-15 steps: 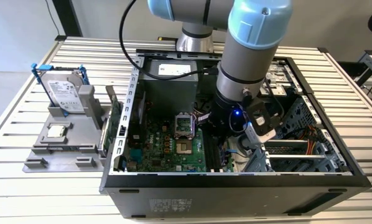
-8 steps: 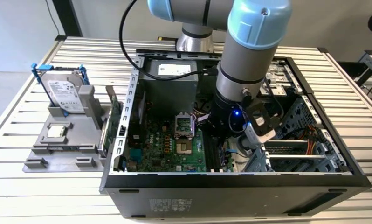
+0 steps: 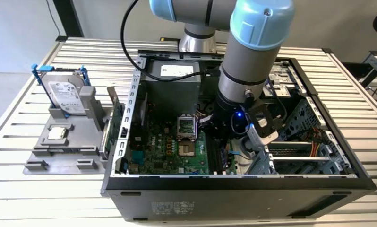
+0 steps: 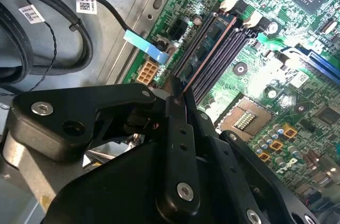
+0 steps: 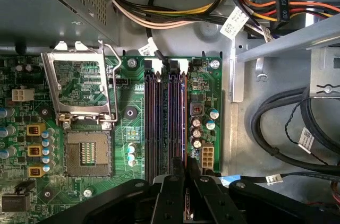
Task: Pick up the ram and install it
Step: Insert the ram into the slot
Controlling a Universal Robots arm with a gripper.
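My gripper (image 3: 225, 141) reaches down into the open computer case (image 3: 239, 182), over the motherboard (image 3: 169, 149). In both wrist views its black fingers (image 4: 175, 112) are shut on the ram (image 4: 208, 49), a thin long stick seen edge-on. The ram (image 5: 184, 128) stands in line with the black memory slot nearest the board's edge, and its far end reaches the white latches (image 4: 249, 19). The gripper (image 5: 184, 164) holds it around its middle. Whether the stick is fully down in the slot I cannot tell.
Beside the slots lie an open processor socket (image 5: 85, 152) and its metal frame (image 5: 79, 83). Black cables (image 4: 48, 38) loop over the case floor next to the board. A power supply (image 3: 173, 80) fills the case's back. Outside, on a grey fixture (image 3: 69, 142), stand a hard drive (image 3: 65, 94) and a green card (image 3: 116, 120).
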